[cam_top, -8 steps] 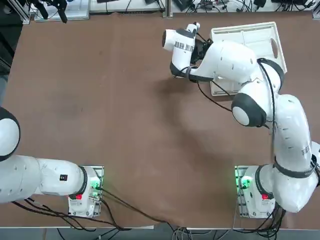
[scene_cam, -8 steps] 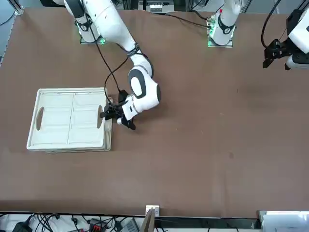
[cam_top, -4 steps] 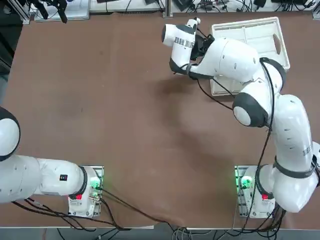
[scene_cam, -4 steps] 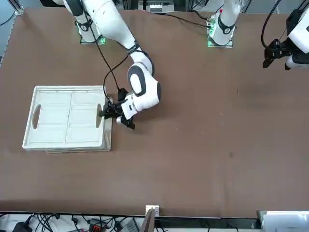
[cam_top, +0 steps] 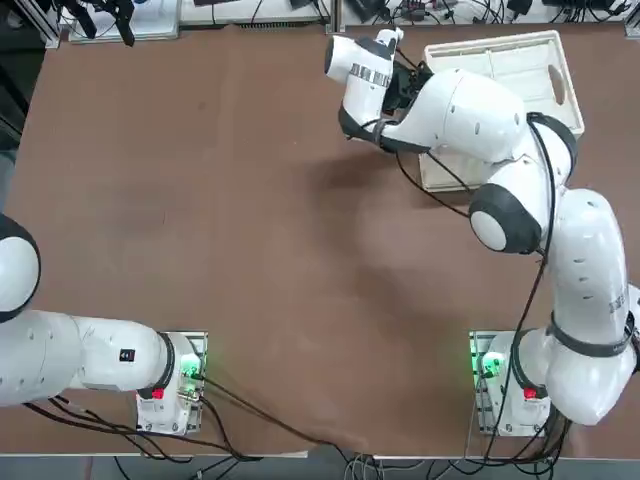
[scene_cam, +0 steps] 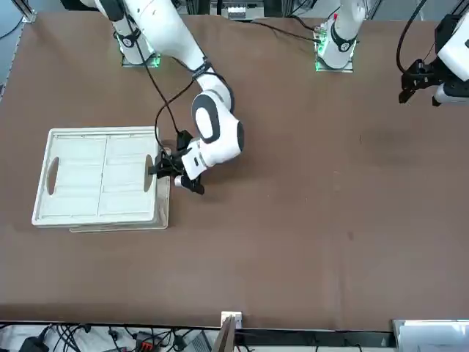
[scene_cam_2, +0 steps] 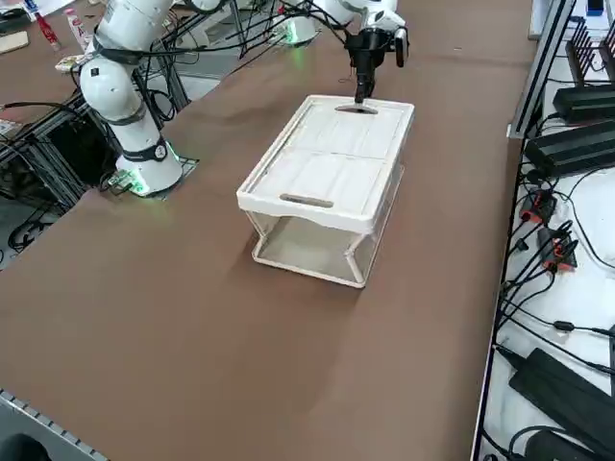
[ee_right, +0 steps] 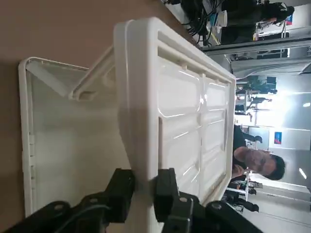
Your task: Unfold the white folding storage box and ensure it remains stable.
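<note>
The white folding storage box [cam_top: 500,62] stands at the table's far right, partly raised. Its off-white top frame [scene_cam_2: 327,158] with oval handle cut-outs hangs level above the base [scene_cam_2: 307,252], and thin wall panels show slanted in the gap between them. My right gripper [scene_cam: 155,170] is shut on the frame's short rim at the end facing the table's middle. In the wrist view the black fingers [ee_right: 120,187] pinch the ribbed rim [ee_right: 138,97] from both sides. The side view shows my gripper [scene_cam_2: 360,96] pointing down onto the box's far end.
Black power units and cables [scene_cam_2: 567,144] lie on the bench beyond the table's right edge. A person [ee_right: 252,160] is in the room behind the box in the wrist view. Bare brown tabletop [cam_top: 220,200] stretches to the left of the box.
My right gripper has risen with the rim in its grip. The top frame has lifted farther from the base, which stays on the table.
</note>
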`<state>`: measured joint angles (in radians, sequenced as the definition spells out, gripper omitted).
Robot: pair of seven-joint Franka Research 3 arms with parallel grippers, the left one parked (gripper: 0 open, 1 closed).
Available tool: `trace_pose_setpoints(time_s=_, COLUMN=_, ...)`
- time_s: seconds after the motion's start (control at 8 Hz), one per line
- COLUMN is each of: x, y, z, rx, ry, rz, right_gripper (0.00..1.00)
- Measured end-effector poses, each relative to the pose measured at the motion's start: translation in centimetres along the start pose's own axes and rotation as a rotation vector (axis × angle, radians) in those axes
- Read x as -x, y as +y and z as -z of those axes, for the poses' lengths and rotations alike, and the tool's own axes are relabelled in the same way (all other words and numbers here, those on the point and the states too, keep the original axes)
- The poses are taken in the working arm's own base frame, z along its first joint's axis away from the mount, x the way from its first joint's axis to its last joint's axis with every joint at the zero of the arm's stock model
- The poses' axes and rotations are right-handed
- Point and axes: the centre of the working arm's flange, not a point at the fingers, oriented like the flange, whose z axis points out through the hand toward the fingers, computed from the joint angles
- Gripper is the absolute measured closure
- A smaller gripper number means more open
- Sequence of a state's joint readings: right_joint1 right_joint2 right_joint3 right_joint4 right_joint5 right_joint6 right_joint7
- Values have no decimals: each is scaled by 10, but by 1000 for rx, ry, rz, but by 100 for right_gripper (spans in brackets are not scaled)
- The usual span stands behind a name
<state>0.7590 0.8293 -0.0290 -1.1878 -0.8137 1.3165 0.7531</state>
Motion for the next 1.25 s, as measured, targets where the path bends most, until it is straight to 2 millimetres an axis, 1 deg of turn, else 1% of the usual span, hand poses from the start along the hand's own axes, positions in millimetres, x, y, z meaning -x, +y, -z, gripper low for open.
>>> trace_pose_setpoints(time_s=0.88, x=1, y=5, z=3, rx=-11, ry=-9, rz=25, right_gripper=73)
trace_pose_setpoints(time_s=1.0, x=2, y=7, z=8, rx=-24, ry=-6, rz=27, right_gripper=73)
trace_pose_setpoints(time_s=1.12, x=3, y=9, z=22, rx=-55, ry=17, rz=24, right_gripper=73)
trace_pose_setpoints(time_s=1.25, x=9, y=10, z=41, rx=-89, ry=32, rz=27, right_gripper=73)
